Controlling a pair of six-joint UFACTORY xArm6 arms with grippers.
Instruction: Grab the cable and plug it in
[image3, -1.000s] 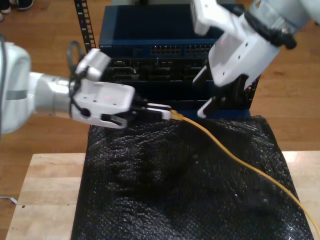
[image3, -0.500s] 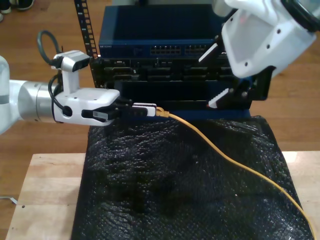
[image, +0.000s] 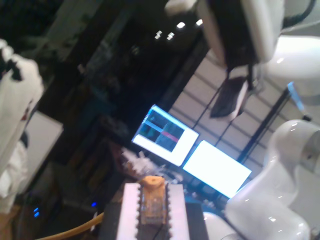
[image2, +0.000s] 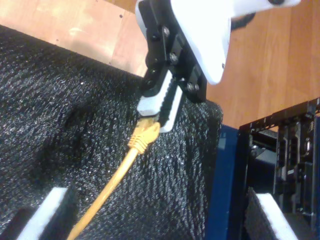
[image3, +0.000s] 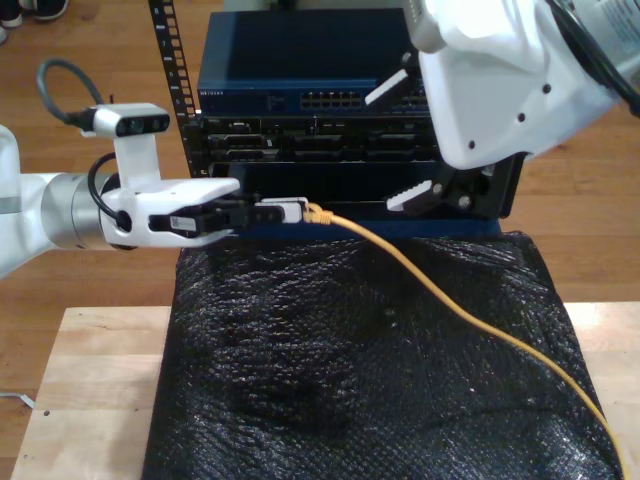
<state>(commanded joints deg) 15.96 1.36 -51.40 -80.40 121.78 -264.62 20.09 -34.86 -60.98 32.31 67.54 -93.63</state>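
**Cable end clamped above the black sheet**

At the exterior view's left-centre, the cable (image3: 470, 315) has its plug end pinched in my first end effector (image3: 285, 212), fingers closed on it; the cord trails across the black bubble sheet (image3: 350, 370) toward that view's lower right. Just behind stands the blue rack of network gear (image3: 300, 90). My second end effector (image3: 405, 145) hangs before it, fingers spread. Wooden bench (image3: 90, 400) lies beneath. No lettering is legible.
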